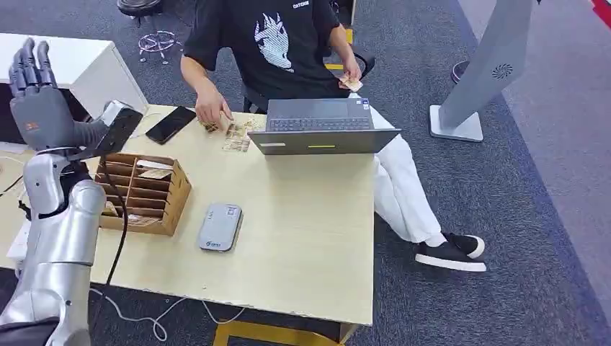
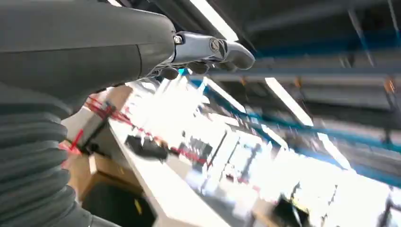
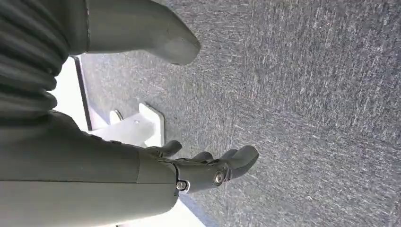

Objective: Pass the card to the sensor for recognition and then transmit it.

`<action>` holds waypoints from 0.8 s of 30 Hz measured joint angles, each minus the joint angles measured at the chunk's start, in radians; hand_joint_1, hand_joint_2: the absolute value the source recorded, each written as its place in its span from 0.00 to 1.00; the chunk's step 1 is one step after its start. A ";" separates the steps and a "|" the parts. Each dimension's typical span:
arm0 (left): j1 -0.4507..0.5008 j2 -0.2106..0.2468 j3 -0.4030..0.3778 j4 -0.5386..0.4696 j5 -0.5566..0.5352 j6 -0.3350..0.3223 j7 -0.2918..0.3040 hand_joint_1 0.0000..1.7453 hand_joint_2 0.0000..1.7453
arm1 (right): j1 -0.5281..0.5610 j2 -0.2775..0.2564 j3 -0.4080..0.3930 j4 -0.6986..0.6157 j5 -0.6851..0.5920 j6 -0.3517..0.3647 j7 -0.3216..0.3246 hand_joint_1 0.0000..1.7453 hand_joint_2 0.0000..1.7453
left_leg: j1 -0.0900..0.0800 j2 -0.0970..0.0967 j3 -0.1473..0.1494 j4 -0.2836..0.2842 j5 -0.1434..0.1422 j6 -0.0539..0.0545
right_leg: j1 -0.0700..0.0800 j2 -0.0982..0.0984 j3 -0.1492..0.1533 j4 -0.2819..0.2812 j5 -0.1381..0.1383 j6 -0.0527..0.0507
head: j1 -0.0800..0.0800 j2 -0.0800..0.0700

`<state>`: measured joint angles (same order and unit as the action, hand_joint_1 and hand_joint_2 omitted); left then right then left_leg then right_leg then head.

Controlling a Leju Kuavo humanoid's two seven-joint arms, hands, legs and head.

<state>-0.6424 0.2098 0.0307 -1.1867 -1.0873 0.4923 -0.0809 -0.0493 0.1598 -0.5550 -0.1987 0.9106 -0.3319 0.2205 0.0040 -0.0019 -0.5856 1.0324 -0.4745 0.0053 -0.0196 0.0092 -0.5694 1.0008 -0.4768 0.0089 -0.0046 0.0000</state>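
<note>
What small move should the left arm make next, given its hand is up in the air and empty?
Probably lower the left hand toward the wooden card rack just below it. The hand is raised with fingers apart, holding nothing, while cards sit in the rack's slots and the grey sensor lies beside it on the table. A card must be picked before anything can be scanned.

Left arm raised, forearm near vertical; left hand (image 1: 34,90) held high, fingers (image 1: 29,65) extended upward and close together, nothing in it. Right arm hanging down; right hand (image 3: 142,175) empty, thumb (image 3: 161,35) apart from the loosely extended, slightly curved fingers (image 3: 227,165)
</note>
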 joint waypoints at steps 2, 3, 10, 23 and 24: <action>0.000 0.008 -0.044 -0.025 0.020 -0.033 0.011 0.00 1.00 | 0.000 0.000 -0.006 0.000 0.000 0.000 0.000 0.00 1.00 | 0.000 0.000 0.000 0.000 0.000 0.000 | 0.000 0.000 0.000 0.000 0.000 0.000 | 0.000 0.000; 0.000 0.011 -0.058 -0.033 0.023 -0.037 0.015 0.00 1.00 | 0.000 0.000 -0.009 0.000 0.000 0.000 0.000 0.00 1.00 | 0.000 0.001 0.000 0.000 0.000 0.000 | 0.000 0.001 0.000 0.000 0.000 0.000 | 0.000 0.000; -0.001 0.049 -0.162 -0.122 0.179 -0.301 0.015 0.00 1.00 | 0.004 0.000 -0.031 0.000 -0.004 0.000 0.000 0.00 1.00 | 0.000 0.001 0.000 0.000 0.000 0.000 | 0.000 0.001 0.000 0.000 0.000 0.000 | 0.000 0.000; 0.062 0.146 -0.279 -0.414 0.810 -0.677 -0.077 0.00 1.00 | 0.009 0.000 -0.083 0.000 0.020 0.005 -0.013 0.00 1.00 | 0.000 0.001 0.000 0.000 0.000 0.000 | 0.000 0.001 0.000 0.000 0.000 0.000 | 0.000 0.000; 0.063 0.172 -0.281 -0.425 0.824 -0.711 -0.073 0.00 1.00 | 0.009 0.000 -0.086 0.000 0.020 0.006 -0.014 0.00 1.00 | 0.000 0.001 0.000 0.000 0.000 0.000 | 0.000 0.001 0.000 0.000 0.000 0.000 | 0.000 0.000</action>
<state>-0.5790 0.3817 -0.2502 -1.6117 -0.2633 -0.2184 -0.1534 -0.0403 0.1602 -0.6412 -0.1991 0.9308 -0.3254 0.2064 0.0044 -0.0004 -0.5858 1.0319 -0.4748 0.0055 -0.0192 0.0103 -0.5697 1.0010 -0.4770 0.0088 -0.0042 0.0000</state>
